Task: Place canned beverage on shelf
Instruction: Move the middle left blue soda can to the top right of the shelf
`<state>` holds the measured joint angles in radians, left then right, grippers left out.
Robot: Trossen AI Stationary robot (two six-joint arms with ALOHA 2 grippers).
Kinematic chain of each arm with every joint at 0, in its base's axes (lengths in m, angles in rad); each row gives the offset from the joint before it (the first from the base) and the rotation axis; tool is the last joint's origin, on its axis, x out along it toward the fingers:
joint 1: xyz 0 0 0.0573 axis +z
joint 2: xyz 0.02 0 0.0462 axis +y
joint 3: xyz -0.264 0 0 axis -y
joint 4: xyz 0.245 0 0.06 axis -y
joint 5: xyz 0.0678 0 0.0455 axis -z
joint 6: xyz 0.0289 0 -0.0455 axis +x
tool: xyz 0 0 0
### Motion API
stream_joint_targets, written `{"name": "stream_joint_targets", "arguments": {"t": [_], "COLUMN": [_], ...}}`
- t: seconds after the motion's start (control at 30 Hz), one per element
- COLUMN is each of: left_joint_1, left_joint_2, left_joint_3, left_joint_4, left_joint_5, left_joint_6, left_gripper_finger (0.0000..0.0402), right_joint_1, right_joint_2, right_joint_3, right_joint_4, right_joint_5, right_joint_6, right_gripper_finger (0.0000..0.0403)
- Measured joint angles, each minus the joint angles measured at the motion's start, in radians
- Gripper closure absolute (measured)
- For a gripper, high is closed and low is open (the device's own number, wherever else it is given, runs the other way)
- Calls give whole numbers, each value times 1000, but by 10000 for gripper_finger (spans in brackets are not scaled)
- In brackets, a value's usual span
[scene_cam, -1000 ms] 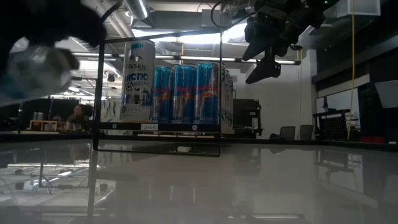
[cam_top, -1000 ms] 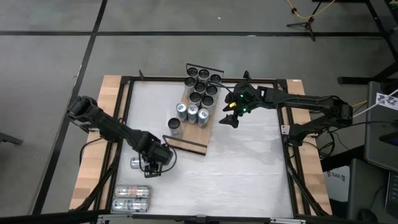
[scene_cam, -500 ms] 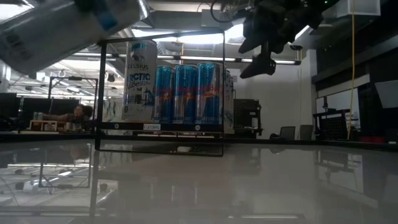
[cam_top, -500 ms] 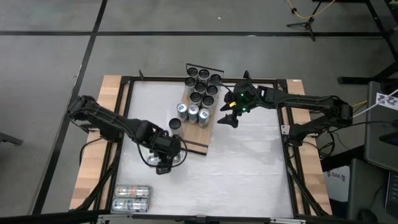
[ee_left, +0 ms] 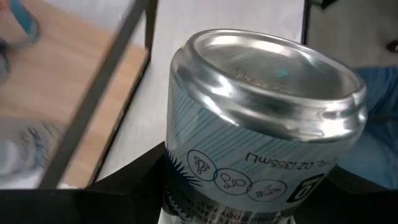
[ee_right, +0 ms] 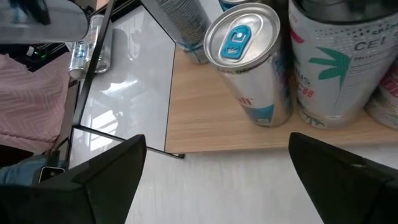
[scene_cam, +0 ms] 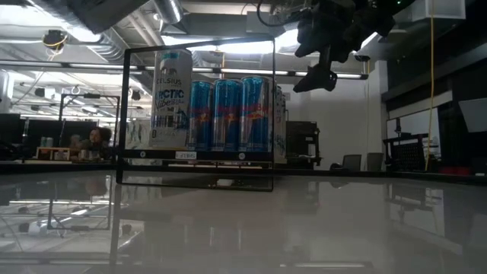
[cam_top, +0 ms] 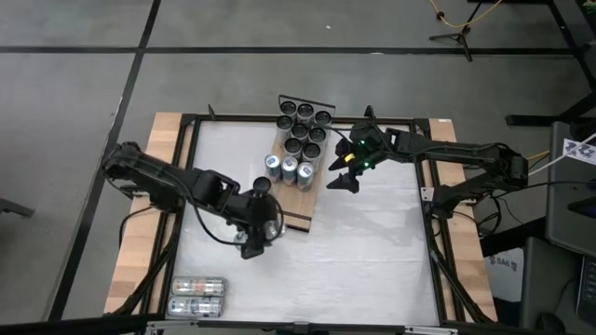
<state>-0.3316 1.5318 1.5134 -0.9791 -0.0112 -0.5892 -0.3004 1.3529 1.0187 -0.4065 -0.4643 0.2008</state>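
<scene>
My left arm has brought a can over to the shelf.

The shelf (cam_top: pixel 291 180) is the big wood board on the table (cam_top: pixel 372 251), and it holds lots of cans (cam_top: pixel 304 126) standing up, packed at the far end and three more in a row near the middle. A second ago my left gripper (cam_top: pixel 260 226) was back near the table's left side; now it is just beside the shelf's near end, so the can is almost home. My left fingers pinch the can (ee_left: pixel 255 137), tipped on its side. My right gripper (cam_top: pixel 346 172) hangs spread wide and empty by the shelf's right side. Two more cans (cam_top: pixel 196 297) lie at the table's front left.
</scene>
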Motion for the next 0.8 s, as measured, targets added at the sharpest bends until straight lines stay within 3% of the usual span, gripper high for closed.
{"name": "stream_joint_targets", "arguments": {"t": [0.27,0.43,0.53,0.63,0.8], "left_joint_1": [60,104,135,166,211], "left_joint_2": [0,0,0,0,0], "left_joint_3": [58,72,74,74,74], "left_joint_4": [85,251,395,530,752], "left_joint_5": [-3,6,6,4,-14], "left_joint_6": [0,78,154,259,474], "left_gripper_finger": [153,153,153,153,153], "right_joint_1": [0,0,0,-2,-1], "right_joint_2": [0,-17,-55,-108,-214], "right_joint_3": [0,0,0,0,0], "right_joint_4": [1,-6,-16,-33,-1], "right_joint_5": [-52,-186,-209,-196,-88], "right_joint_6": [-3,-67,-111,-144,-184], "right_gripper_finger": [15,15,15,15,15]}}
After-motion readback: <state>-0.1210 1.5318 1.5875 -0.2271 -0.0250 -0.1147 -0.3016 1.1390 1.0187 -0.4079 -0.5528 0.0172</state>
